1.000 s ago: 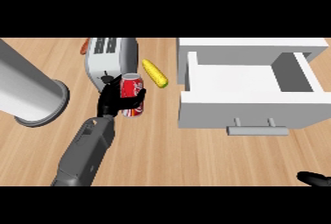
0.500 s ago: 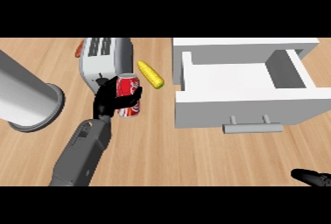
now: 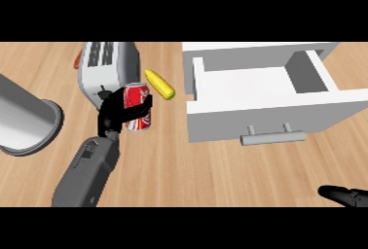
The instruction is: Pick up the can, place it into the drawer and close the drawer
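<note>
The wooden counter (image 3: pixel 215 175) spans the whole view beneath both hands. A white drawer (image 3: pixel 259 85) stands pulled open well to the right of the left hand (image 3: pixel 113 113), its front panel and grey handle (image 3: pixel 273 136) facing the lower edge. A large grey metal cylinder (image 3: pixel 25 119) stands upright to the left of that hand, near it but apart. A silver toaster (image 3: pixel 106 65) sits just beyond the left hand, its slots showing on top. The grey left forearm (image 3: pixel 86 170) comes up from the lower edge to the black hand.

The left hand is clenched around the red can (image 3: pixel 135 97): the thumb and fingers wrap its side, and the can stands roughly upright in the grasp. The can is outside the drawer, left of its front corner. A yellow corn cob (image 3: pixel 159 83) lies just beyond and to the right of the can, between toaster and drawer.

The right hand (image 3: pixel 345 196) shows at the lower right corner, far from the can; whether it is released or clenched cannot be told.
</note>
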You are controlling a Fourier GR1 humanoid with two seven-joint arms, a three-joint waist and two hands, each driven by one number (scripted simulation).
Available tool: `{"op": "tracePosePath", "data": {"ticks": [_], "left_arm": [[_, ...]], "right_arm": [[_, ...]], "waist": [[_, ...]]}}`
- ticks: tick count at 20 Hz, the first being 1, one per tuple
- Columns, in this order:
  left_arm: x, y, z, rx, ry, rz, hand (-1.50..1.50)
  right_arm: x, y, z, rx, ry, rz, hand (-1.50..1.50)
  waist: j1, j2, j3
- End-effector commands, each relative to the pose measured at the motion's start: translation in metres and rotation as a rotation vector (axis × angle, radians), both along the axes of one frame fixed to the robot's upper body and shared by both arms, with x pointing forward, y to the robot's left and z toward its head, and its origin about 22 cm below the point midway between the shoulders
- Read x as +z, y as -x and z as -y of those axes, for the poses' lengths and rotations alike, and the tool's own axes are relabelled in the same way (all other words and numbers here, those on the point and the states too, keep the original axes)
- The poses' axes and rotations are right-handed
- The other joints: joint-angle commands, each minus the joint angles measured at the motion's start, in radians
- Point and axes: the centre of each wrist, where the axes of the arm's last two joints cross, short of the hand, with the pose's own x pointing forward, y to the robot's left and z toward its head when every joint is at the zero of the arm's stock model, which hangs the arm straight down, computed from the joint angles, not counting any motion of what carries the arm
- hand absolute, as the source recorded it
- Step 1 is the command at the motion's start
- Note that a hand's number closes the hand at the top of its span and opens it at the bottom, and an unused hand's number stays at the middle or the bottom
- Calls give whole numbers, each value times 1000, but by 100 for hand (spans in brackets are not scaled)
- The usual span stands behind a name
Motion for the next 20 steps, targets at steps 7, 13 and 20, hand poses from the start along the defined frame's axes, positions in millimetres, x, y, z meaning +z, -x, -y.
{"op": "tracePosePath", "data": {"ticks": [7,13,20], "left_arm": [[184,-48,132,-295,-77,383,150],[259,-61,190,-272,-148,369,-150],[269,-72,209,-214,-162,365,-150]], "right_arm": [[5,-8,-5,15,1,17,-150],[11,-2,4,-17,4,32,-150],[17,-16,4,-3,32,31,-150]], "waist": [[-70,10,4],[-38,30,1],[-40,44,1]]}}
